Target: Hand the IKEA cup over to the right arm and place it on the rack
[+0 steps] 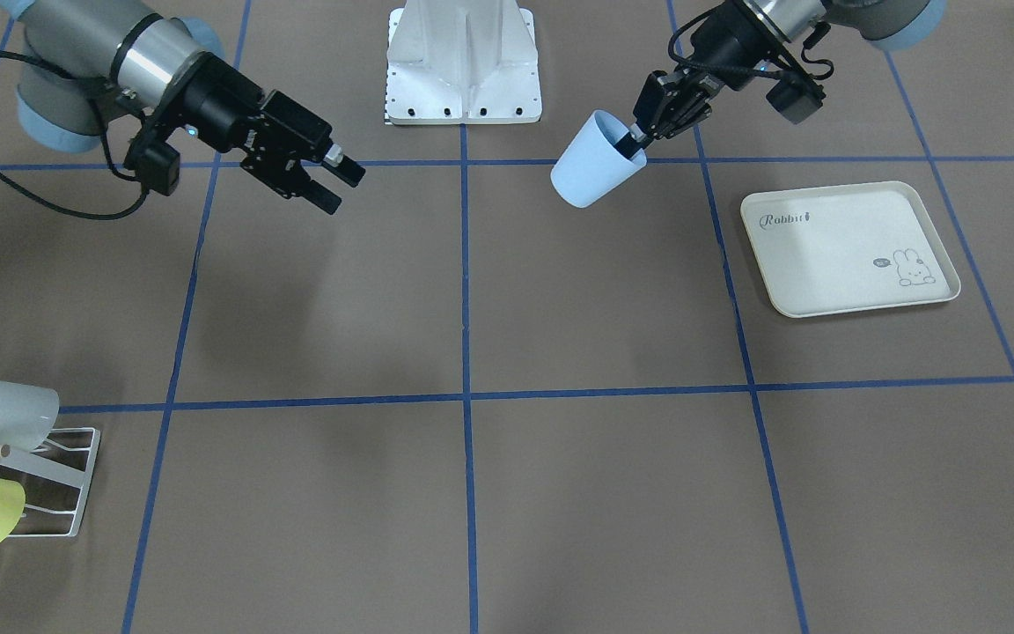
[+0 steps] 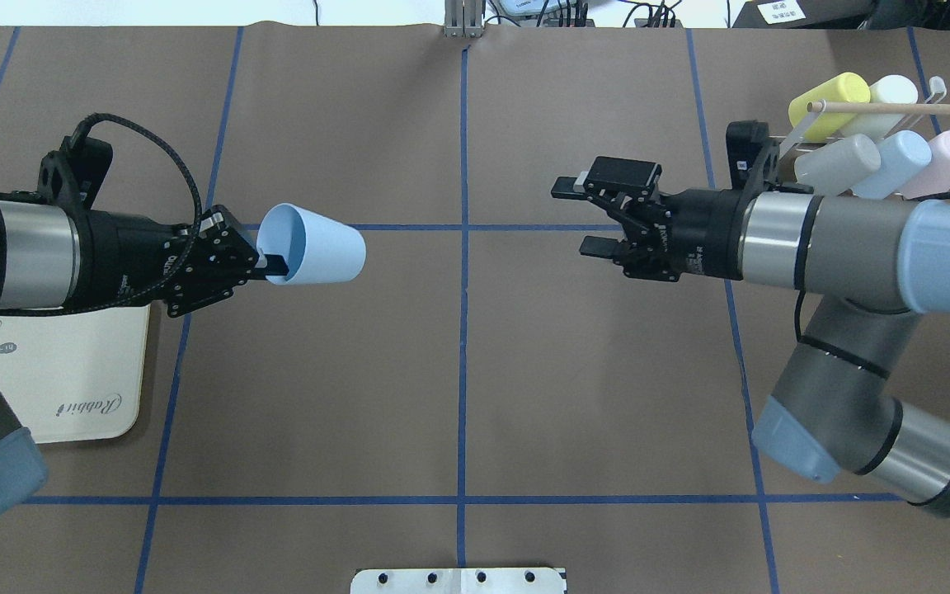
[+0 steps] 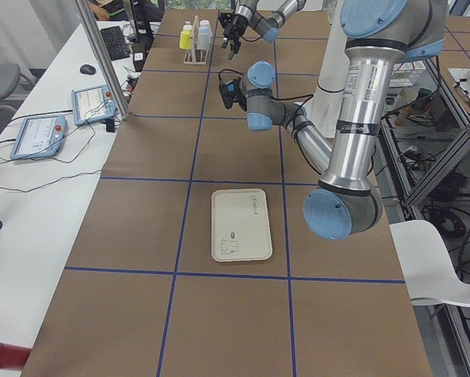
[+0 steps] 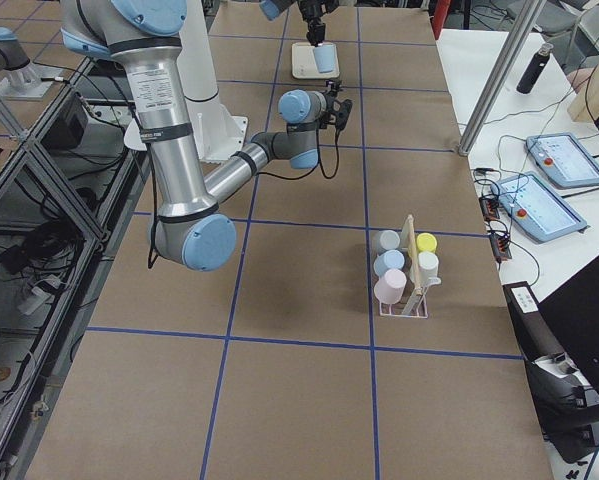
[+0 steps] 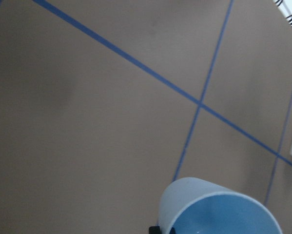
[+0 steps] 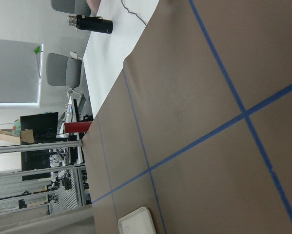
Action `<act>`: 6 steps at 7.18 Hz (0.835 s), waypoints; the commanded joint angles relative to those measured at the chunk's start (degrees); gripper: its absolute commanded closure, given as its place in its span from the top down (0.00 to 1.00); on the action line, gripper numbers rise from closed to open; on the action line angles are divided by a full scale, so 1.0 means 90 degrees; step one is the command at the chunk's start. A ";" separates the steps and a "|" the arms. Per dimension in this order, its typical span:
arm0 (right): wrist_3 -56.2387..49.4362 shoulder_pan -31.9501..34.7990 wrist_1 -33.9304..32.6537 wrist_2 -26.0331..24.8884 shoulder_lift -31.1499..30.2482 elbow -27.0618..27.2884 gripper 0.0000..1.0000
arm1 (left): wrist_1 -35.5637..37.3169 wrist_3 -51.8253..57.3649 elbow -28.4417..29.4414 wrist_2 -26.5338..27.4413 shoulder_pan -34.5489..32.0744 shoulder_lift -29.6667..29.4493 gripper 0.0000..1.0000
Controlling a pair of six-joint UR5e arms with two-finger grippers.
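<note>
Above the table (image 2: 458,371), left of centre, the left hand (image 2: 275,264) is clamped on the rim of the blue cup (image 2: 318,256), one finger inside. The cup's base points at the right hand (image 2: 571,217), well apart, jaws spread wide. That hand should probably grip the cup's body squarely before release. The rack (image 2: 871,106) lies beyond.

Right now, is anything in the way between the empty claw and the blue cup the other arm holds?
Nothing visible. The right gripper hangs open, facing the blue cup held by the left gripper; only the brown table shows under the gap between them.
</note>
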 commanded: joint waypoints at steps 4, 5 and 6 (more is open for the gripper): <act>0.1229 -0.1034 0.0541 -0.1276 0.0377 0.0359 0.99 | -0.4773 -0.2294 0.1904 0.1472 0.0455 -0.0364 0.00; 0.1387 -0.1044 0.0914 -0.1363 0.0387 0.0320 0.98 | -0.4817 -0.2373 0.1896 0.1493 0.0565 -0.0395 0.00; 0.1379 -0.1063 0.0898 -0.1403 0.0542 0.0300 0.98 | -0.4817 -0.2606 0.1848 0.1503 0.0624 -0.0579 0.00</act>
